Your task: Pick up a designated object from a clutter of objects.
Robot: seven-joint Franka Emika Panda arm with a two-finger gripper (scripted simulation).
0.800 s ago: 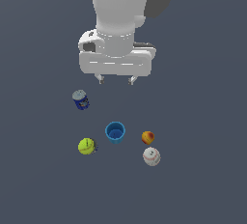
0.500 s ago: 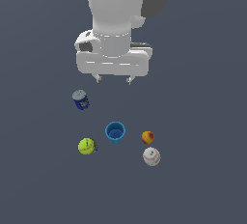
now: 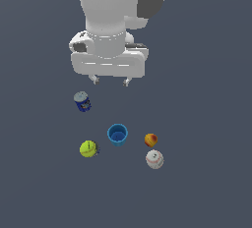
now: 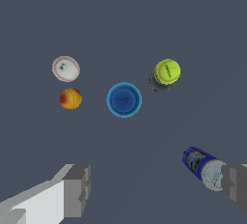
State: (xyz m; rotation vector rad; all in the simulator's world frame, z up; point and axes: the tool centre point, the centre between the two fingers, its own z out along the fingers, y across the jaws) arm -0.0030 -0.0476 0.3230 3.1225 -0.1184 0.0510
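Observation:
The dark blue can (image 3: 82, 101) with a silver-grey top stands upright on the grey floor, at the exterior view's left. In the wrist view the can (image 4: 201, 165) lies close beside one fingertip (image 4: 235, 184). My gripper (image 3: 110, 80) hangs open and empty above the floor, up and to the exterior view's right of the can. In the wrist view the gripper (image 4: 157, 189) shows both fingers wide apart. The clutter holds a light blue cup (image 3: 117, 134), a yellow-green tennis ball (image 3: 88, 149), an orange-red ball (image 3: 150, 140) and a white baseball (image 3: 154, 159).
The cup (image 4: 124, 100), tennis ball (image 4: 167, 71), orange-red ball (image 4: 70, 98) and baseball (image 4: 65, 68) lie in a loose group apart from the can. The floor is plain dark grey with no edges in view.
My gripper has moved slightly toward the exterior view's left. The objects have not moved.

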